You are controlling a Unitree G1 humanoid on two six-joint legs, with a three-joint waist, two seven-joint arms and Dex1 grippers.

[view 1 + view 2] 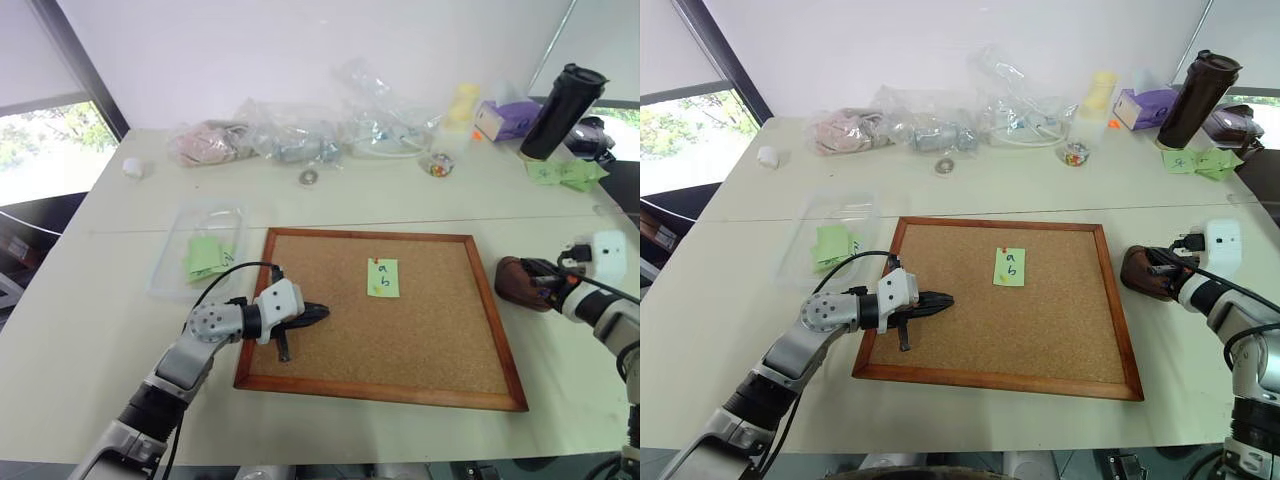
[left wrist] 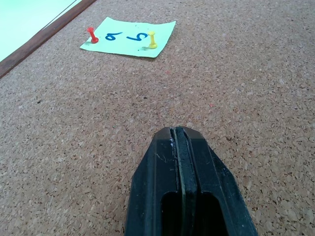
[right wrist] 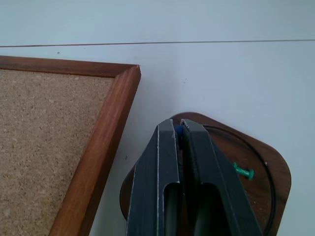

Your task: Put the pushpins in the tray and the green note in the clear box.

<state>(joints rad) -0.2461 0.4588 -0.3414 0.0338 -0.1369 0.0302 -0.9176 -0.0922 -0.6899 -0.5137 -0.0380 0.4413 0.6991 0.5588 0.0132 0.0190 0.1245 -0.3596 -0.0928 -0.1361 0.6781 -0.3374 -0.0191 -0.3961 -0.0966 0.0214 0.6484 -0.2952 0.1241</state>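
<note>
My left hand (image 1: 318, 312) hovers over the left part of the corkboard (image 1: 430, 345) with its fingers pressed together on nothing, pointing toward the green note (image 1: 383, 278), which sits pinned near the board's middle by a red pushpin (image 2: 92, 35) at one end and a yellow pushpin (image 2: 151, 40) at the other. My right hand (image 3: 180, 130) is over the brown tray (image 3: 268, 169) on the desk (image 1: 90, 340) just right of the board, fingers clamped on a small blue thing (image 3: 178, 131), and a green pushpin (image 3: 244, 171) lies in the tray. The clear box (image 1: 170, 265) stands left of the board with green slips (image 1: 207, 256) inside.
</note>
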